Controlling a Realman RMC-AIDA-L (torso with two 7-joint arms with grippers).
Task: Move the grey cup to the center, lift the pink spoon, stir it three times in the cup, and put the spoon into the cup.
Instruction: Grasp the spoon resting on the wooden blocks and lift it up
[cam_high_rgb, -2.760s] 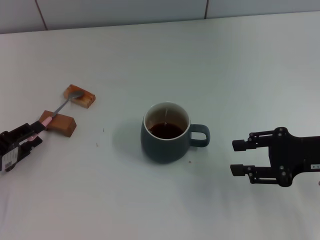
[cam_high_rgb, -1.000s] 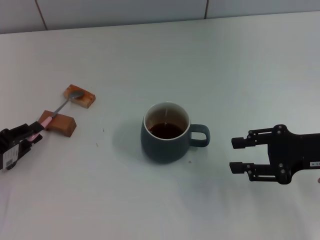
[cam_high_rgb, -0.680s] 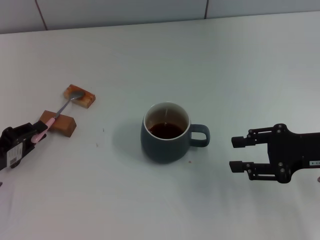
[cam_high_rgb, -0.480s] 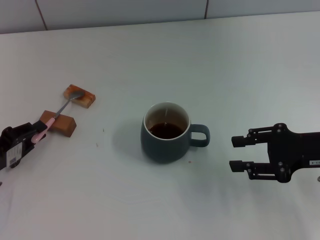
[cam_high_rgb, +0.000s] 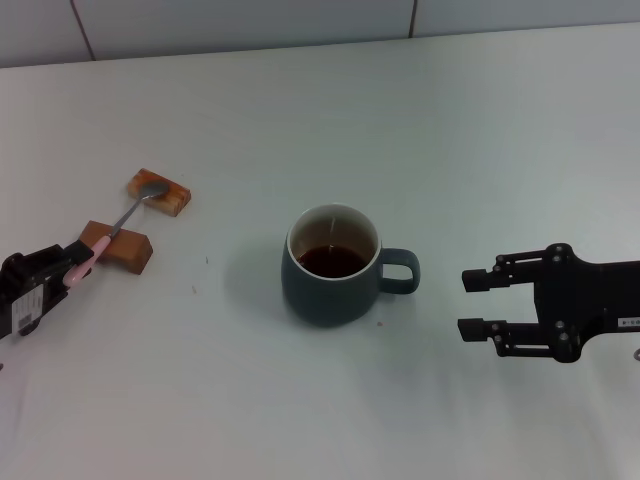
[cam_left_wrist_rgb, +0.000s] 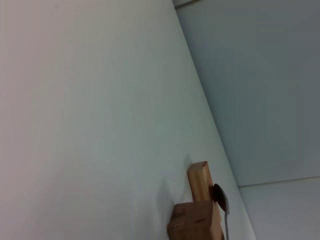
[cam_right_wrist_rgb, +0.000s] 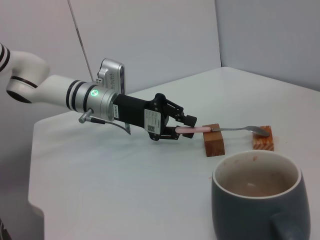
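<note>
The grey cup (cam_high_rgb: 331, 266) stands mid-table with brown liquid inside, its handle toward my right gripper; the right wrist view shows it close up (cam_right_wrist_rgb: 256, 197). The pink spoon (cam_high_rgb: 120, 220) lies across two brown blocks, silver bowl on the far one. My left gripper (cam_high_rgb: 80, 262) is at the spoon's pink handle end, shut on it; the right wrist view shows that gripper (cam_right_wrist_rgb: 184, 127) with the handle (cam_right_wrist_rgb: 192, 130) between its fingers. My right gripper (cam_high_rgb: 470, 304) hovers open to the right of the cup's handle, a short gap away.
Two brown blocks carry the spoon: the near block (cam_high_rgb: 120, 246) under the handle and the far block (cam_high_rgb: 162, 191) under the bowl. Both blocks (cam_left_wrist_rgb: 197, 215) show at the left wrist view's lower right. A wall (cam_high_rgb: 300, 18) borders the table's far edge.
My left gripper's fingers have come together on the spoon's pink handle end. The spoon still rests on the blocks. Cup and right gripper have hardly moved.
</note>
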